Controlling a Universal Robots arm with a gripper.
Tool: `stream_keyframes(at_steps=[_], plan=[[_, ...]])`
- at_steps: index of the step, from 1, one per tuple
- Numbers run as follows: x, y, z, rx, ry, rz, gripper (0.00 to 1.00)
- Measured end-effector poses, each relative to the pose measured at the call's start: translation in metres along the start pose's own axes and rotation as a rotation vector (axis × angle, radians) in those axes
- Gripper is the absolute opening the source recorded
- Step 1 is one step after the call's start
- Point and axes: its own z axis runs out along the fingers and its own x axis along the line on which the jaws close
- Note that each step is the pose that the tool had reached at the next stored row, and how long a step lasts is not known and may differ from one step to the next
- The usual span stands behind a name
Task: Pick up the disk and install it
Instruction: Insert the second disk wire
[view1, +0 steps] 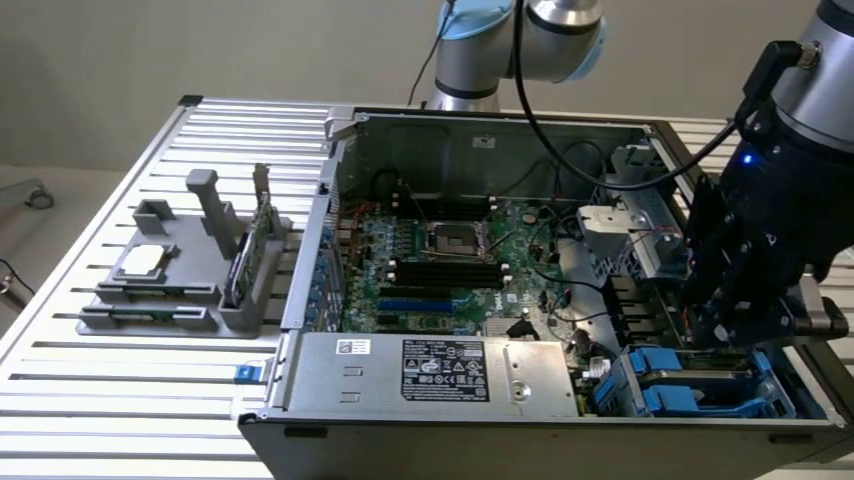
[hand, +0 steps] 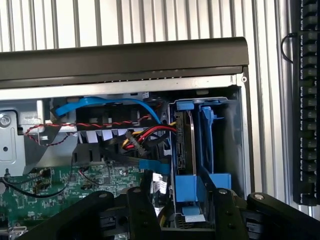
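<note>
standing on edge in drive bay: disk (hand: 186, 145) | gripper (hand: 175, 200) open above

A desk (view1: 80, 420) of pale ribbed metal slats carries everything. An open computer case (view1: 534, 300) lies on its side on the desk, toward the exterior view's right. A grey holder (view1: 187, 290) rests on the slats just beside the case, on the exterior view's left.
</note>
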Motion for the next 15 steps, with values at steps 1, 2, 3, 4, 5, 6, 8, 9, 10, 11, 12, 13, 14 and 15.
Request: stream_keyframes(at_steps=[1,2,3,4,5,6,8,9,10,11,12,13,14,15], plan=[[0.0003,0.0,0.0001,0.0,-0.0004,0.0,0.46],[0.0005,-0.0001,0.0002,-0.0001,-0.0007,0.0,0.39],[0.0008,-0.0001,0.0001,-0.0001,-0.0013,0.0,0.39],[0.0009,-0.0001,0.0001,-0.0001,-0.0019,0.0,0.32],[0.001,-0.0001,0.0001,-0.0002,-0.0025,0.0,0.32],[0.001,-0.0001,0.0001,-0.0002,-0.0029,0.0,0.32],[0.0011,-0.0001,0.0001,-0.0003,-0.0042,0.0,0.32],[0.0011,-0.0001,0.0001,-0.0004,-0.005,0.0,0.32],[0.0011,-0.0001,0.0001,-0.0004,-0.0055,-0.001,0.32],[0.0011,-0.0001,0.0001,-0.0004,-0.0058,-0.001,0.32],[0.0012,-0.0001,0.0001,-0.0005,-0.0061,-0.001,0.32],[0.0014,-0.0001,0.0001,-0.0005,-0.0062,-0.001,0.32],[0.0016,-0.0001,0.0001,-0.0005,-0.0064,-0.001,0.32],[0.0018,-0.0001,0.0001,-0.0005,-0.0065,-0.001,0.32]])
